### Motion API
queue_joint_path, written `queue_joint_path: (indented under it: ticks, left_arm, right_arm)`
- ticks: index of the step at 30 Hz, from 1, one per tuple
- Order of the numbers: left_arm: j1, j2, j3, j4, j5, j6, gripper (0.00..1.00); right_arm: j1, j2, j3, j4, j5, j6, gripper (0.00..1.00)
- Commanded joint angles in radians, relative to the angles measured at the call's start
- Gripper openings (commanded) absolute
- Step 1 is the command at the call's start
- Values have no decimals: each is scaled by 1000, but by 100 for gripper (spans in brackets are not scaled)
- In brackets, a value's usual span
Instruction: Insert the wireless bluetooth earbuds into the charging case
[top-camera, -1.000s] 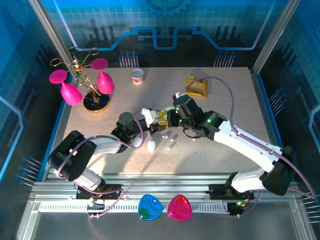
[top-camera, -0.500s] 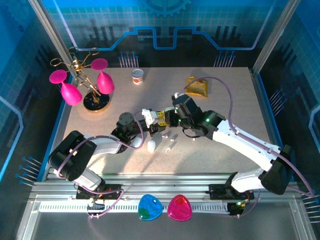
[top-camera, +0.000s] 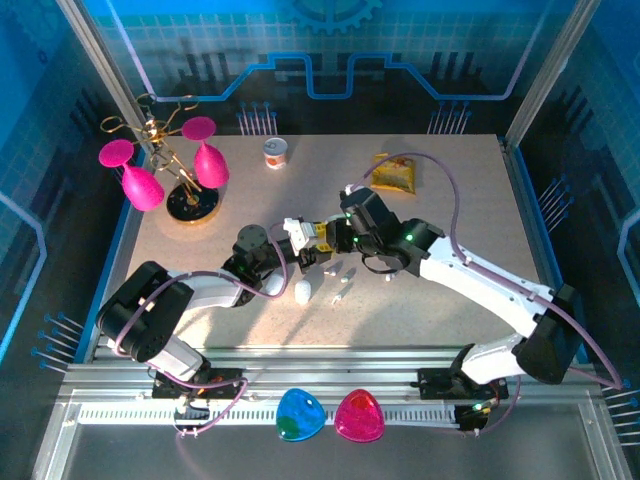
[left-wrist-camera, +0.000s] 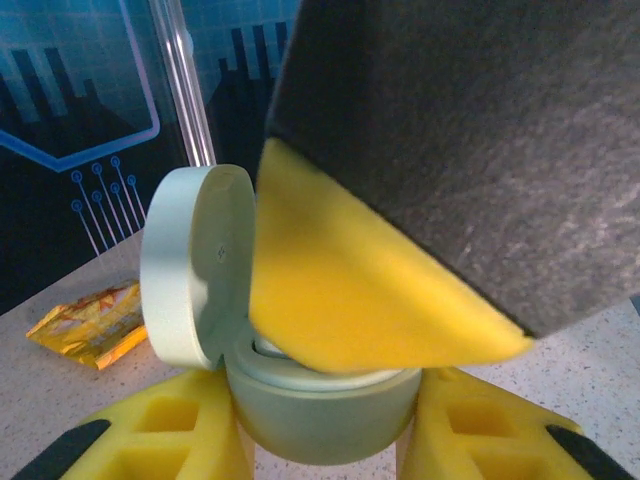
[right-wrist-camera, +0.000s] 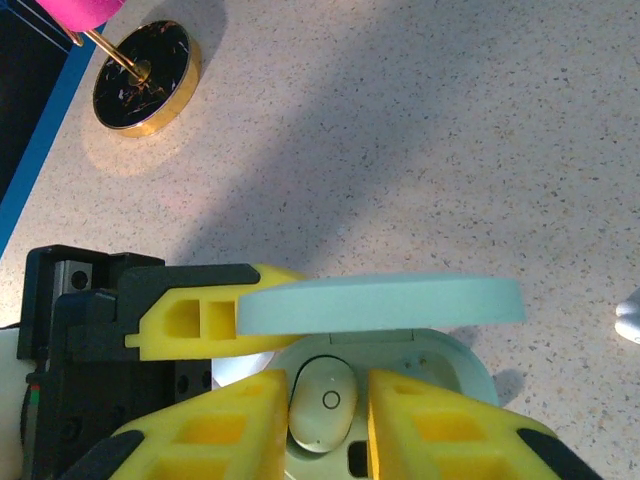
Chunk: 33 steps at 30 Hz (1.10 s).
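Change, right arm: its forearm and elbow have shifted a little toward the left arm since the earlier look; the cable loop over it has shifted with it.
Change, desk items: the loose earbuds (top-camera: 339, 293) and the white case (top-camera: 303, 291) lie where they did.
Left pincer (left-wrist-camera: 320, 445): closed on the base of the pale-green charging case (left-wrist-camera: 320, 420), holding it upright with the lid (left-wrist-camera: 195, 265) swung open.
Right pincer (right-wrist-camera: 328, 440): directly over the open case, fingers a narrow way apart on either side of one earbud (right-wrist-camera: 322, 405). Whether they press on it I cannot tell.
Task item: that earbud sits low in the case's opening, under the raised lid.
Obstruction: from the left wrist, a yellow finger of the right pincer and its dark body cover the case's mouth.
Nearby: loose earbuds and the white case just in front of both pincers; a yellow snack packet (top-camera: 395, 175) and a small can (top-camera: 275, 153) farther back; a gold stand with pink glasses (top-camera: 165, 165) at far left.
Surface: speckled beige desk (top-camera: 450, 190).
Room: blue printed walls around the desk; a blue pebble shape (top-camera: 300, 415) and a pink one (top-camera: 358, 416) on the near rail.
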Motion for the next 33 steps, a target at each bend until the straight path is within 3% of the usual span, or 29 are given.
queue_joint_path:
  ticks: [1,11,33]
  left_arm:
    - [-9,-20,-3,53,23,30,19]
    - [-8,-21,-7,49,11,37,19]
    - [4,-37,-35,30,67,-28,20]
  right_arm:
    - [-4,26,36,-33,-25,4,21]
    - [-3,36,58,-81,-21,-8,8]
    - [-31,-85,-1,-41,35,-66,7]
